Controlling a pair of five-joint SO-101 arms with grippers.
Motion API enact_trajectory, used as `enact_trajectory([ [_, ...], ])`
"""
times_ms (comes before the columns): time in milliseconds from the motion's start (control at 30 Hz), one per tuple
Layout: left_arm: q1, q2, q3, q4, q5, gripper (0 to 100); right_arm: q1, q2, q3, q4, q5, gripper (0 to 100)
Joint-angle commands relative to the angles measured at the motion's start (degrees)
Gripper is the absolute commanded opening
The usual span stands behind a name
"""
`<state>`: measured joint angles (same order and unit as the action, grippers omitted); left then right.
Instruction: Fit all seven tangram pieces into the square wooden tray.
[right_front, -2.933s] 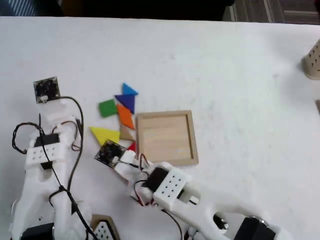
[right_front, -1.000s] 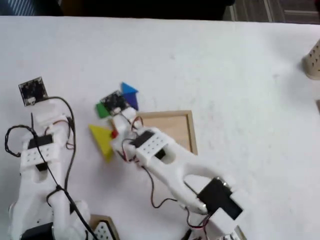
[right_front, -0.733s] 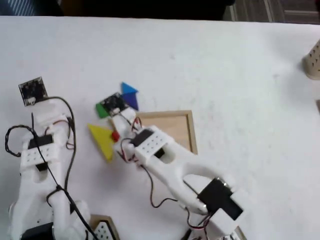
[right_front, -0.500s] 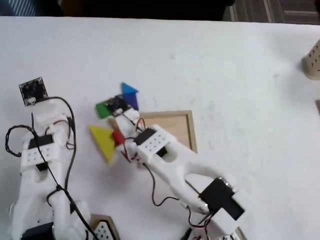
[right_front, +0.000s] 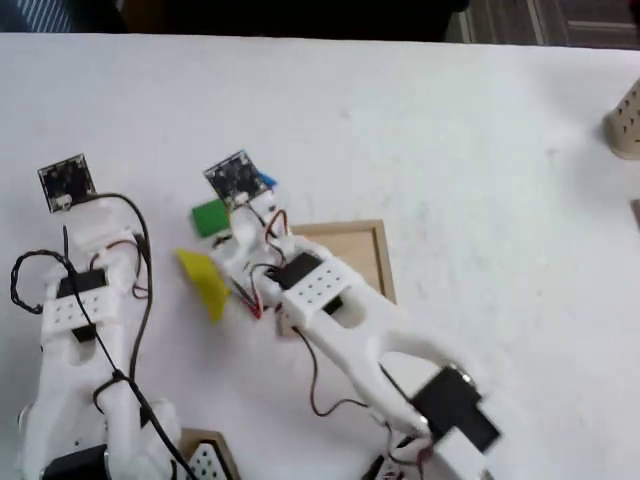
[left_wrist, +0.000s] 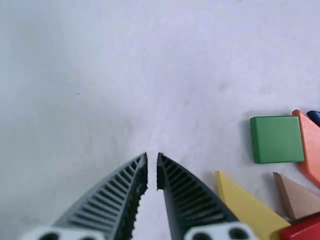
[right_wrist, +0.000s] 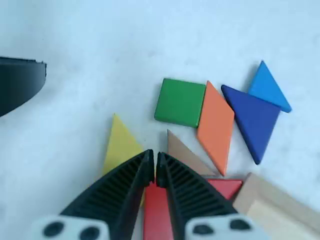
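— White table (right_front: 450, 150), overhead record. Position of the square wooden tray (right_front: 355, 248)?

— Near mid-table. The right arm (right_front: 320, 290) lies across its near-left part and points toward 10 o'clock. The part of the tray floor that shows is bare wood.

— Pieces?

— All seven lie loose on the table, off the tray's left side. Seen from the tray, the green square (right_front: 210, 217) is at 10 o'clock and the yellow triangle (right_front: 205, 280) at 9 o'clock. A tip of the light blue triangle (right_front: 265, 181) shows at 11 o'clock, beside the arm's camera board (right_front: 232, 180). The right wrist view adds these:
  - The orange parallelogram (right_wrist: 216, 127) touches the green square.
  - The dark blue triangle (right_wrist: 252, 122) is just beside the orange parallelogram and touches the light blue triangle.
  - The tan triangle (right_wrist: 187, 155) sits between the yellow triangle and the orange parallelogram.
  - The red triangle (right_wrist: 226, 187) is against the tray's corner.

— Right gripper?

— The right gripper (right_wrist: 154, 159) hangs over the yellow, tan and red cluster, its fingers pressed almost together with a hairline slit at the tips. The red triangle shows between the fingers farther back. It is not pinched but merely lies beneath.

— Left gripper?

— The left arm (right_front: 80, 300) stands at the tray's 9 o'clock. The left gripper (left_wrist: 152, 162) is over bare table near the green square, its fingers nearly together with nothing between them.
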<state>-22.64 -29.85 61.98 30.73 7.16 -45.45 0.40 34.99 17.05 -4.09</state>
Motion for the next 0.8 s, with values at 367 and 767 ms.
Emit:
enact_trajectory([
  [367, -0.4, 0.1, -1.2, -1.2, 0.5, 6, 0.1, 1.9, -2.2, 14.9, 0.8, 1.9],
  [767, -1.7, 0.1, -1.4, -1.2, 0.5, 6, 19.3, -2.9, -9.7, 2.1, -3.3, 1.9],
])
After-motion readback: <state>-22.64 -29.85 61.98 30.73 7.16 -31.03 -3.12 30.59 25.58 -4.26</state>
